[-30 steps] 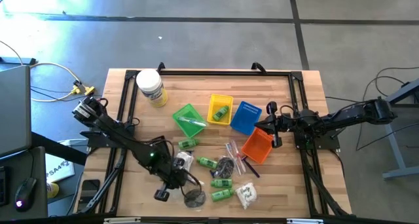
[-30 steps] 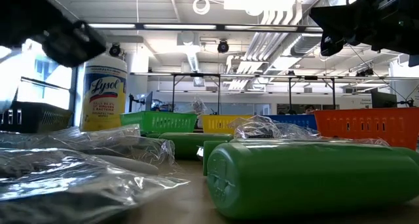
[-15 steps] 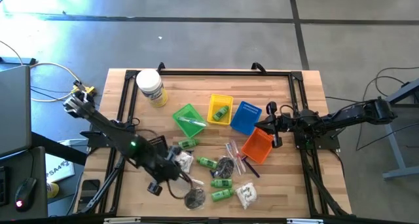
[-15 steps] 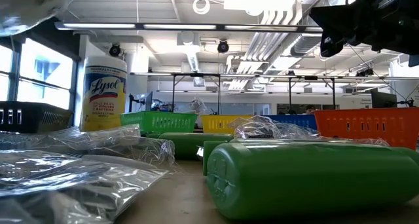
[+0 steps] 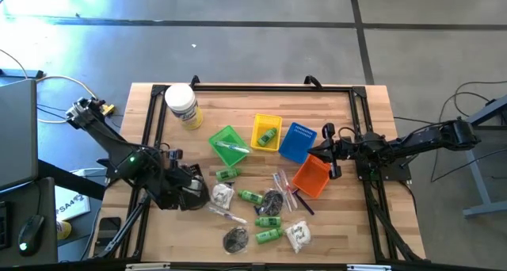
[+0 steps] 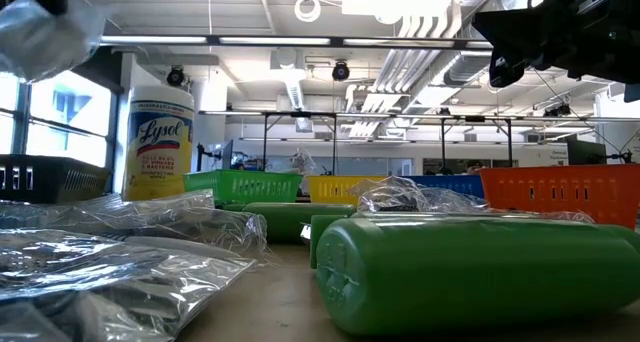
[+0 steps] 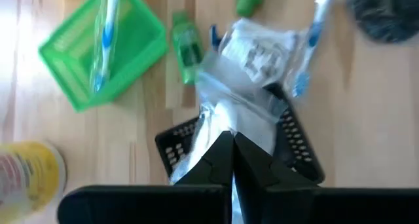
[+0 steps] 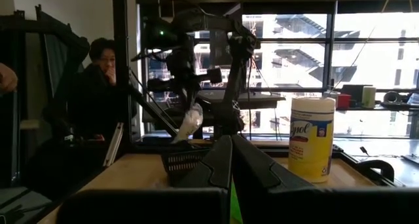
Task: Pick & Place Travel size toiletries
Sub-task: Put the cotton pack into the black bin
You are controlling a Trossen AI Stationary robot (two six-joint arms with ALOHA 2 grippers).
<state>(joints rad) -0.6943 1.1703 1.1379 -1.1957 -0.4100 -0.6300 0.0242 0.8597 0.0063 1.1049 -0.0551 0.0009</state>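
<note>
Toiletries (image 5: pixel 261 211) litter the near table: green bottles, pouches, sachets. Farther back sit coloured baskets (image 5: pixel 230 144) and a white jar (image 5: pixel 182 104). Left gripper (image 7: pixel 230 145), clenched on a clear-wrapped packet (image 7: pixel 229 116), hangs above a black basket (image 7: pixel 294 149). Right gripper (image 5: pixel 331 152) is closed, empty, beside the orange basket (image 5: pixel 310 176).

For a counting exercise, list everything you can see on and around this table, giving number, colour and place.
jar: one, white with yellow label, far left corner
green basket, yellow basket, blue basket, orange basket: one each, mid-table
black basket: one, under the left arm
green bottles: five, four loose, one in the yellow basket
white sachets: two, near edge
black pouches: two, round
wrapped sticks: about three, clear, one in the green basket
razor: one, dark, beside the orange basket
person: one, beyond the table
left gripper: fingers shut on a clear packet
right gripper: shut, by the orange basket
</note>
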